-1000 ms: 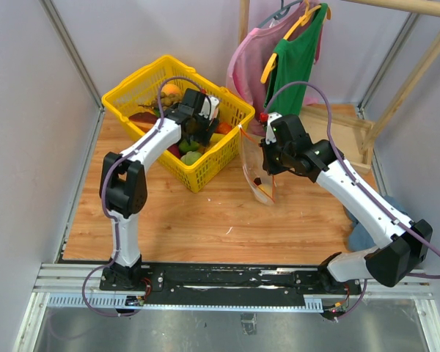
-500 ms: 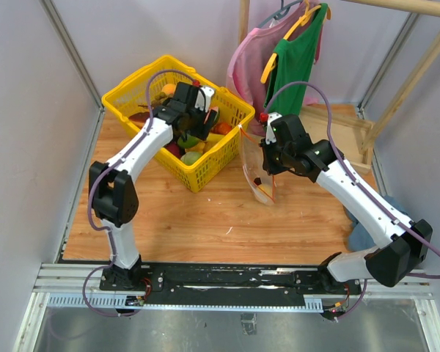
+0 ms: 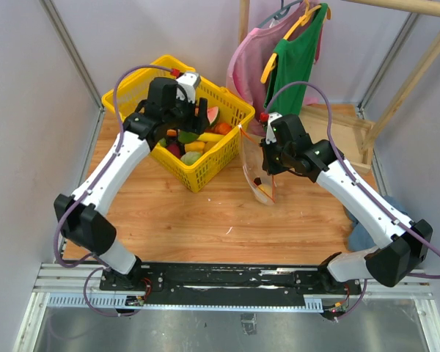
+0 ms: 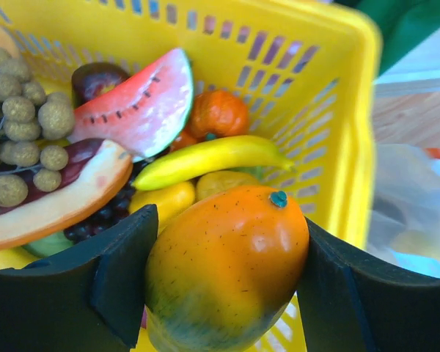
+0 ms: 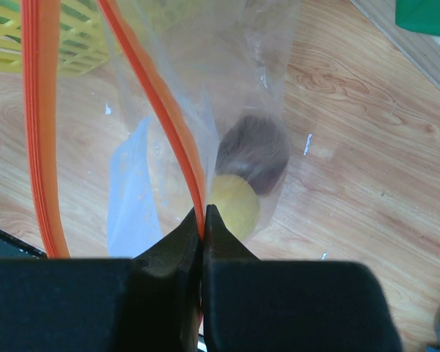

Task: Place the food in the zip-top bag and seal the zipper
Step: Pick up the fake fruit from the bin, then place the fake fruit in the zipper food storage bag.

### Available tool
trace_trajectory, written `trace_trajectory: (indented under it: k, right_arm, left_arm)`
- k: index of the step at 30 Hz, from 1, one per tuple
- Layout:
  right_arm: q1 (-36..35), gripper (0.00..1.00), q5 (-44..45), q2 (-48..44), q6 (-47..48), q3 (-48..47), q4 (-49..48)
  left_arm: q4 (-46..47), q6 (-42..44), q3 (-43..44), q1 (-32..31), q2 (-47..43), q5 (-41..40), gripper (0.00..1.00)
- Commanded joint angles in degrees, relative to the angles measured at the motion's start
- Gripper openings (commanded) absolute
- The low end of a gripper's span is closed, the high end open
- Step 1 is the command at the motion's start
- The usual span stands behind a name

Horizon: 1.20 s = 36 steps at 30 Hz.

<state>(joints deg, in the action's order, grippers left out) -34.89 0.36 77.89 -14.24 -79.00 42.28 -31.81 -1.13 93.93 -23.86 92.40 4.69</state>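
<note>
My left gripper point(image 4: 224, 273) is shut on a green-orange mango point(image 4: 227, 271) and holds it above the yellow basket point(image 4: 352, 110). In the top view it point(image 3: 191, 108) hovers over the basket's back part. My right gripper point(image 5: 204, 220) is shut on the red-orange zipper point(image 5: 161, 110) of the clear zip-top bag point(image 5: 264, 88) and holds the mouth open above the table. The second zipper strip point(image 5: 40, 147) hangs apart at left. A yellow round fruit point(image 5: 235, 204) and a purple-brown one point(image 5: 253, 150) lie in the bag. In the top view the bag point(image 3: 258, 176) hangs below the right gripper point(image 3: 267, 158), right of the basket.
The basket point(image 3: 205, 180) holds a watermelon slice point(image 4: 143, 106), banana point(image 4: 213, 158), small pumpkin point(image 4: 218, 114), grapes and other toy food. A wooden rack point(image 3: 352, 125) with green point(image 3: 293, 59) and pink clothes stands at the back right. Blue cloth point(image 3: 359, 235) lies at the right edge.
My left gripper has risen out of the basket with the mango and shifted back. The right gripper and the bag have not moved.
</note>
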Motion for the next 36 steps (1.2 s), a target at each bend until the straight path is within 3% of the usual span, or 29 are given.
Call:
trace_trajectory:
  k: [1, 7, 16, 26, 36]
  right_arm:
    - [-0.7, 0.01, -0.86, -1.34, -1.06, -0.79, 0.03]
    - [-0.66, 0.01, -2.41, -1.21, -1.46, -0.89, -0.5]
    - [-0.79, 0.01, -3.33, -1.5, -1.54, -1.46, -0.32]
    - [-0.77, 0.01, -3.61, -2.4, -1.73, -1.17, 0.17]
    - [-0.8, 0.01, -4.4, -3.19, -2.27, -0.65, 0.26]
  left_arm:
    - [7.34, -3.56, -2.56, -0.76, -7.24, 7.57, 0.2]
    - [17.79, -1.93, -10.68, -5.41, -16.31, 11.29, 0.2]
    - [43.42, -2.11, -26.92, -14.64, -26.07, 15.02, 0.17]
    - [55.24, -1.68, -30.44, -20.25, -21.9, 18.17, 0.16]
    - [68.07, -6.22, -33.76, -21.4, -15.63, 19.73, 0.14]
